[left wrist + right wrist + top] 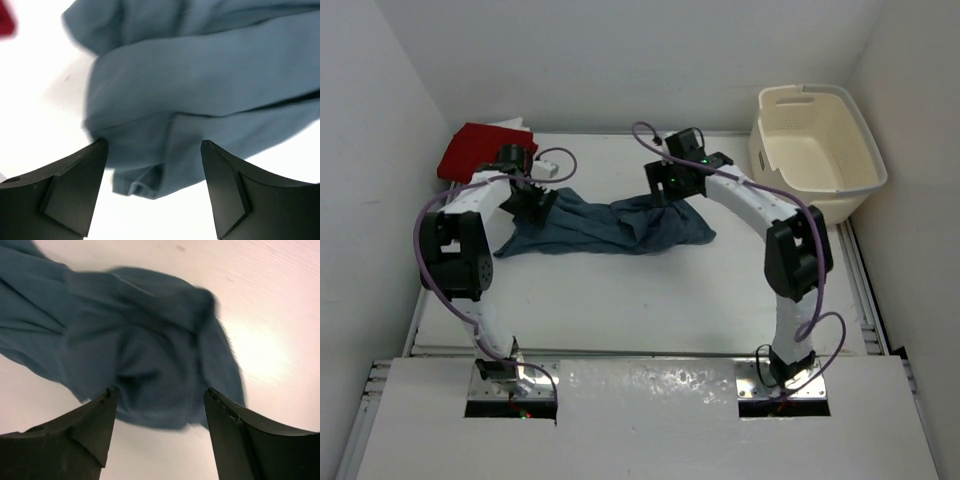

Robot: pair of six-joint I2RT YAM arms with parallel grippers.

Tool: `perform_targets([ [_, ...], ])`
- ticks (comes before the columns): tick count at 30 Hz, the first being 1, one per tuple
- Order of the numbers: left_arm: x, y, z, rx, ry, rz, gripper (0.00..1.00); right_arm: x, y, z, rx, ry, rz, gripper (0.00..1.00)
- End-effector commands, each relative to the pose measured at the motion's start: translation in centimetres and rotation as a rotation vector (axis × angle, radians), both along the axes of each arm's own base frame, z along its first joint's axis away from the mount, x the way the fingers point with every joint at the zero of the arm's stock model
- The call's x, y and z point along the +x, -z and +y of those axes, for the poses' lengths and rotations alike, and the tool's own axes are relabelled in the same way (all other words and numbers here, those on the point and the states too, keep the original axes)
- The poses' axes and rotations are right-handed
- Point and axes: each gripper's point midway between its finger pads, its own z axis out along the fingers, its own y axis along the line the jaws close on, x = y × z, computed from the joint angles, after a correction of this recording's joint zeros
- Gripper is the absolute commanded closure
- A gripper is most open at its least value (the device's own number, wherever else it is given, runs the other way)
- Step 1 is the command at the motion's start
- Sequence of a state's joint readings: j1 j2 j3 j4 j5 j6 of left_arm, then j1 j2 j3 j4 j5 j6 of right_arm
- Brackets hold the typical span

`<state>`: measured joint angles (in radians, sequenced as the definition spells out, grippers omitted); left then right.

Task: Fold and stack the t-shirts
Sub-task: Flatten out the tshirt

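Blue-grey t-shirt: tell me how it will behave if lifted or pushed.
The blue-grey t-shirt lies crumpled in soft folds, so it will probably hang limp when lifted. It looks thin, so likely light. Pushed across the smooth table, it would likely bunch up rather than slide whole.

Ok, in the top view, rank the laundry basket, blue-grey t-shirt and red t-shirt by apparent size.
1. Laundry basket, clearly ahead.
2. Blue-grey t-shirt, crumpled and partly covered.
3. Red t-shirt, folded, partly hidden, clearly smallest.
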<state>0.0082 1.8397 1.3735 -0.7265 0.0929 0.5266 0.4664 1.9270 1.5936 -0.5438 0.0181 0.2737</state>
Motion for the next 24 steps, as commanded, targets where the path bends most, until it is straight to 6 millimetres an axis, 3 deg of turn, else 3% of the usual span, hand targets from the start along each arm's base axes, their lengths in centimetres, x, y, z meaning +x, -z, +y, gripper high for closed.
perform_targets([
  [1, 1.0, -0.3, 3.0, 0.047, -0.13, -0.063, 0.25, 1.1, 0.1, 6.3, 0.077, -0.13, -0.051, 0.26],
  [2, 1.3, -0.5, 3.5, 0.042, -0.157, -0.081, 0.24, 1.2, 0.3, 7.0, 0.086, -0.136, -0.048, 0.23],
  [3, 1.8, -1.2, 3.8, 0.028, -0.18, -0.112, 0.13, 1.1, 0.3, 8.3, 0.116, -0.148, -0.042, 0.2],
  [4, 2.5, -1.6, 4.1, 0.024, -0.187, -0.146, 0.11, 0.9, 1.7, 8.8, 0.113, -0.154, -0.016, 0.2],
  [6, 2.8, -0.8, 3.8, 0.01, -0.142, -0.138, 0.02, 0.0, 2.6, 10.2, 0.128, -0.185, 0.017, 0.19],
  [9, 2.8, 1.9, 2.7, -0.045, -0.111, -0.066, 0.0, -1.4, 3.7, 11.5, 0.13, -0.223, 0.032, 0.19],
  [12, 2.8, 3.4, 1.4, -0.114, -0.098, -0.04, 0.04, -2.1, 5.6, 11.1, 0.074, -0.2, 0.07, 0.2],
  [13, 3.0, 3.5, 1.2, -0.124, -0.095, -0.045, 0.11, -2.0, 6.5, 10.5, 0.04, -0.165, 0.085, 0.22],
  [14, 2.9, 3.9, 0.9, -0.146, -0.091, -0.036, 0.16, -1.5, 7.0, 9.9, 0.018, -0.134, 0.088, 0.36],
  [15, 3.1, 3.9, 0.8, -0.152, -0.089, -0.039, 0.4, -1.0, 8.1, 9.0, 0.008, -0.076, 0.11, 0.5],
  [16, 3.4, 3.8, 0.6, -0.16, -0.088, -0.043, 0.55, -0.2, 8.6, 7.8, -0.014, -0.013, 0.099, 0.66],
  [17, 3.6, 3.8, 0.5, -0.17, -0.09, -0.042, 0.72, 0.8, 8.7, 6.4, -0.005, 0.042, 0.101, 0.91],
  [18, 3.9, 3.5, 0.4, -0.172, -0.094, -0.05, 1.0, 1.6, 8.5, 5.9, 0.016, 0.086, 0.101, 1.0],
  [19, 4.9, 2.5, 0.6, -0.174, -0.101, -0.081, 1.0, 2.1, 8.9, 5.4, 0.017, 0.103, 0.115, 1.0],
  [20, 5.6, 1.7, 0.5, -0.18, -0.109, -0.103, 1.0, 4.3, 7.1, 5.1, 0.06, 0.118, 0.086, 1.0],
  [21, 6.4, 0.7, 0.5, -0.186, -0.111, -0.131, 1.0, 4.9, 7.2, 4.7, 0.052, 0.113, 0.1, 1.0],
  [22, 8.3, -1.7, 0.5, -0.191, -0.112, -0.199, 1.0, 5.9, 6.0, 4.6, 0.063, 0.11, 0.079, 1.0],
  [23, 9.3, -3.2, 0.3, -0.206, -0.119, -0.234, 1.0, 8.4, 2.5, 4.5, 0.104, 0.12, 0.004, 1.0],
  [24, 10.3, -4.8, 0.3, -0.217, -0.12, -0.271, 1.0, 9.4, 0.9, 4.3, 0.117, 0.123, -0.029, 1.0],
])
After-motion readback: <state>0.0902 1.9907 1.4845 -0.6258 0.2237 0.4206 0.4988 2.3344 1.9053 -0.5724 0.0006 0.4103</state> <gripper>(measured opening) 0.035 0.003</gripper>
